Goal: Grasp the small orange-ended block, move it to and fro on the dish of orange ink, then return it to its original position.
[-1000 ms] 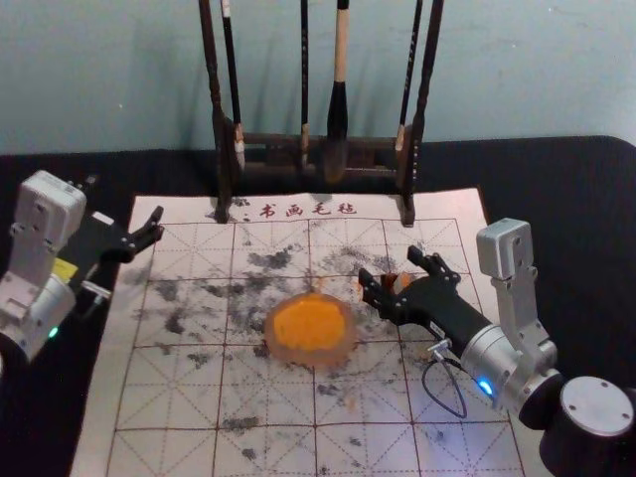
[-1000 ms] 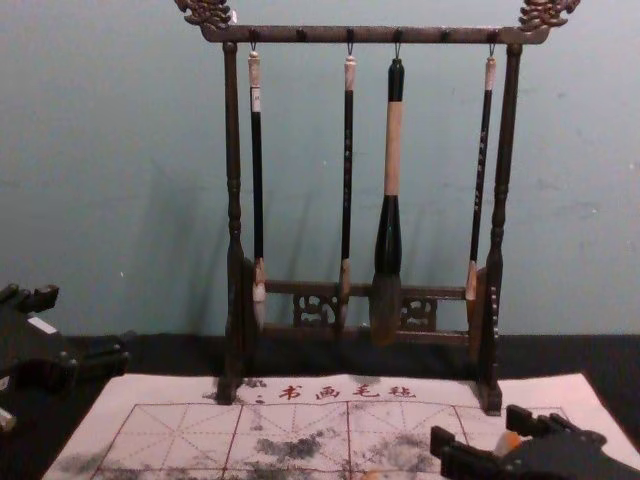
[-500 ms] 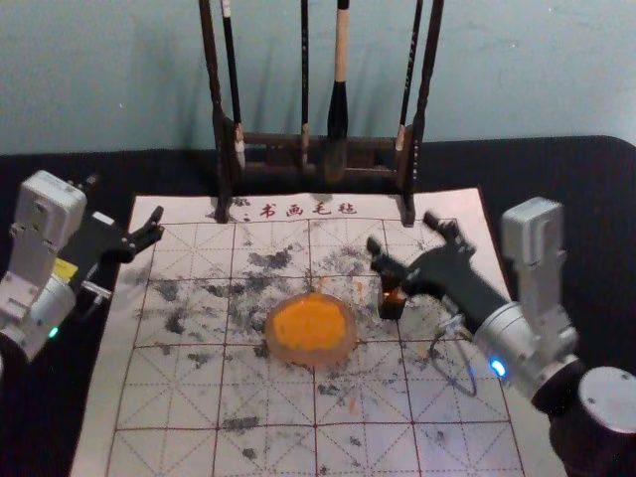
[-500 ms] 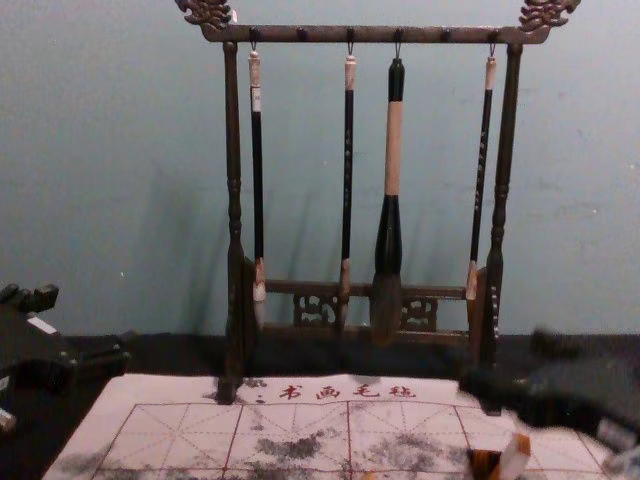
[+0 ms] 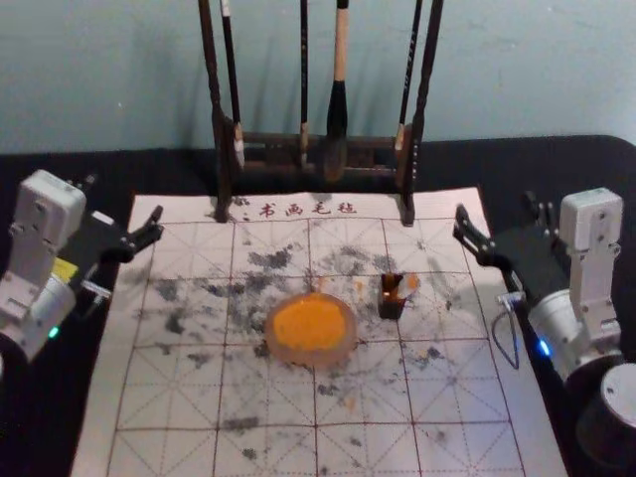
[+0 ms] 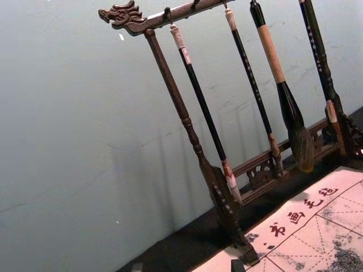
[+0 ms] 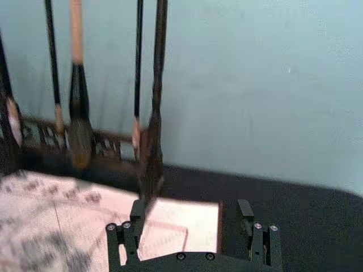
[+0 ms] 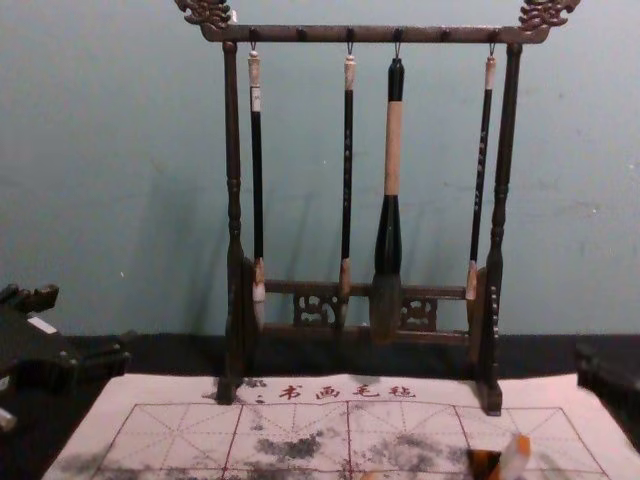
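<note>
One white gridded sheet (image 5: 164,397) lies on the dark table (image 5: 586,164), and nearest on it sits one round dish of orange ink (image 5: 310,326). Just beyond, on the dish's right, stands one small dark holder (image 5: 392,310); the one orange-ended block (image 5: 408,286) tilts at it, in or against it, I cannot tell which. Farther out are two grippers: the right gripper (image 5: 497,209), over the sheet's right edge, two fingers spread and nothing between them; the left gripper (image 5: 124,199), idle by the left edge, its two fingers apart. Beyond, past four red characters, one wooden rack (image 8: 232,200) hangs four brushes, one thick (image 8: 392,150), three thin, before one pale wall (image 8: 120,150).
</note>
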Available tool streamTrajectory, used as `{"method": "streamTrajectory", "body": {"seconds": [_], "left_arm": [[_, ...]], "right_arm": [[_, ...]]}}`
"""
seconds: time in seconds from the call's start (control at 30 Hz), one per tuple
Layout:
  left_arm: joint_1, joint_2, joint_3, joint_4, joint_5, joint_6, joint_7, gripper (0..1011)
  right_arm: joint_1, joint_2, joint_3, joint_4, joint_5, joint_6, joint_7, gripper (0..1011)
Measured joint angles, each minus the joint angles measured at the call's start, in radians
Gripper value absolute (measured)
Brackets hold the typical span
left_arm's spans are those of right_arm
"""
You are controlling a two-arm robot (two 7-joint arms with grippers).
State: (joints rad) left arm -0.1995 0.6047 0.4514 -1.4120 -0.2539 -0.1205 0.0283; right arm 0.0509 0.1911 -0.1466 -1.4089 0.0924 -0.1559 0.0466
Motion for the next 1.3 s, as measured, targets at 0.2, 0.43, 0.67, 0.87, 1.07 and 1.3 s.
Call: {"method": "streamTrajectory", "body": {"seconds": [0.2, 0.43, 0.67, 0.87, 1.07, 1.3], "left_arm": [[0.000, 0.000, 0.000, 0.000, 0.000, 0.000, 0.000, 1001], [0.000, 0.000, 0.000, 0.000, 0.000, 0.000, 0.000, 1001], [0.000, 0.000, 0.000, 0.000, 0.000, 0.000, 0.000, 1001], [0.000, 0.000, 0.000, 0.000, 0.000, 0.000, 0.000, 1001], [0.000, 0.000, 0.000, 0.000, 0.000, 0.000, 0.000, 1001], [0.000, 0.000, 0.000, 0.000, 0.000, 0.000, 0.000, 1001]], "right_arm": [[0.018, 0.000, -0.007, 0.058, -0.018, 0.048, 0.030, 1000], [0.028, -0.003, -0.009, 0.079, -0.019, 0.076, 0.055, 1000], [0.026, -0.003, -0.009, 0.075, -0.019, 0.071, 0.051, 1002], [0.025, -0.002, -0.009, 0.073, -0.019, 0.068, 0.050, 1000], [0.025, -0.002, -0.009, 0.072, -0.019, 0.066, 0.048, 1000], [0.024, -0.001, -0.009, 0.071, -0.019, 0.065, 0.047, 1000]]}}
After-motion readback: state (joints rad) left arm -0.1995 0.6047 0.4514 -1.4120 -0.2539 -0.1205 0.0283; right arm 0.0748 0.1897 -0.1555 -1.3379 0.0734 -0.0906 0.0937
